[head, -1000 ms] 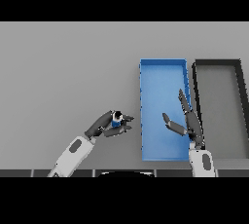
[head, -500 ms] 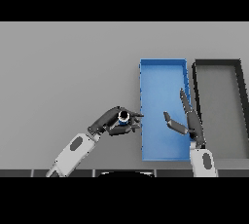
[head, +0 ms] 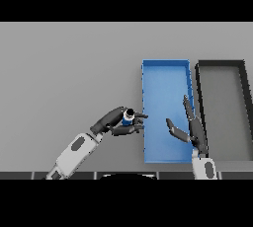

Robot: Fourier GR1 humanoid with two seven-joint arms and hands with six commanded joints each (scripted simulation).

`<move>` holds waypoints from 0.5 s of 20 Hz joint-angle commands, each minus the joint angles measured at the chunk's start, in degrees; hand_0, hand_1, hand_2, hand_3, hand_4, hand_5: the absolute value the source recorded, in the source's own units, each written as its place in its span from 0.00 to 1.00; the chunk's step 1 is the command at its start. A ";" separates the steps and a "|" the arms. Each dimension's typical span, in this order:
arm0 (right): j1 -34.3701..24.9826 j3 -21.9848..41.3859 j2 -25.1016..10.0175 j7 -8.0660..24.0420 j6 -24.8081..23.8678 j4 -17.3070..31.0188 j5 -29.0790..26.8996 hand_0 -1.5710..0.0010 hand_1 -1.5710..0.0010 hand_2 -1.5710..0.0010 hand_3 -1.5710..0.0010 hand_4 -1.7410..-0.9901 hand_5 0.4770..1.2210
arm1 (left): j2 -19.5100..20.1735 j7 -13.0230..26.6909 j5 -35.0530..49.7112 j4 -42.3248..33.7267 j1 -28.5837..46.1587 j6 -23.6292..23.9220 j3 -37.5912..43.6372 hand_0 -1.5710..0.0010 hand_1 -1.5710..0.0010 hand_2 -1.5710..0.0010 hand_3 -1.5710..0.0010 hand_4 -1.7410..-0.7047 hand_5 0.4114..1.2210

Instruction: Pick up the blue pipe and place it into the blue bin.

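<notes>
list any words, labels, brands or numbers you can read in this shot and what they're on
None: no readable text, number or sign shows anywhere in the head view.
Blue pipe, held in the left hand: plain, no marking.
Blue bin: plain walls and floor, no label.
Dark bin beside it: no label.
Right hand, open over the blue bin: no marking.
Grey table: bare of print.

grey table point(head: 69, 63), blue bin point(head: 165, 64), blk bin point(head: 221, 63)
</notes>
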 commanded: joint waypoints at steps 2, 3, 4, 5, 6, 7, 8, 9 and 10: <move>0.77 0.31 0.55 0.06 -0.52 -0.64 0.34 1.00 1.00 1.00 1.00 0.71 0.20 | 0.42 -0.11 -0.41 -1.02 0.61 0.26 -0.26 0.00 0.00 0.00 0.08 0.01 1.00; 0.53 0.31 0.68 0.35 -0.49 -0.85 0.09 1.00 1.00 1.00 1.00 0.71 0.19 | 0.79 0.34 -0.55 -1.12 0.50 0.29 -0.09 0.00 0.00 0.00 0.08 0.01 1.00; 0.72 -0.06 0.55 0.10 -0.28 -1.00 -0.59 1.00 1.00 1.00 1.00 0.72 0.19 | 1.17 0.06 -0.39 -1.38 0.71 -0.08 -0.04 0.00 0.00 0.00 0.08 0.01 1.00; 1.20 0.10 0.32 -0.69 0.58 -1.69 -1.30 1.00 1.00 1.00 1.00 0.73 0.19 | 0.99 -0.47 -0.75 -1.01 0.88 -0.20 -0.29 0.00 0.00 0.00 0.08 0.01 1.00; 0.89 -0.19 0.04 -1.32 1.87 -2.84 -3.31 1.00 1.00 1.00 1.00 0.73 0.18 | 0.42 -0.22 -1.19 -0.59 0.95 0.03 -0.68 0.00 0.00 0.00 0.08 0.01 1.00; 0.26 -0.06 -0.28 -0.54 4.32 -4.86 -6.77 1.00 1.00 1.00 1.00 0.72 0.17 | 0.48 -0.17 -0.79 -0.93 0.83 -0.04 -0.35 0.00 0.00 0.00 0.08 0.01 1.00; -0.57 -0.42 -1.79 1.60 7.11 -6.19 -10.35 1.00 1.00 1.00 1.00 0.72 0.16 | 0.15 -0.18 -0.83 -0.58 0.62 -0.11 -0.45 0.00 0.00 0.00 0.08 0.01 1.00; -1.43 -0.16 -2.95 3.82 9.10 -7.45 -12.61 1.00 1.00 1.00 1.00 0.72 0.13 | 0.14 -0.55 -1.24 -0.43 0.32 -0.20 -0.49 0.00 0.00 0.00 0.08 0.01 1.00; -2.10 0.38 -4.64 5.05 11.29 -9.87 -14.62 1.00 1.00 1.00 1.00 0.70 0.11 | 0.25 -0.47 -1.27 0.08 0.13 -0.24 -0.21 0.00 0.00 0.00 0.08 0.01 1.00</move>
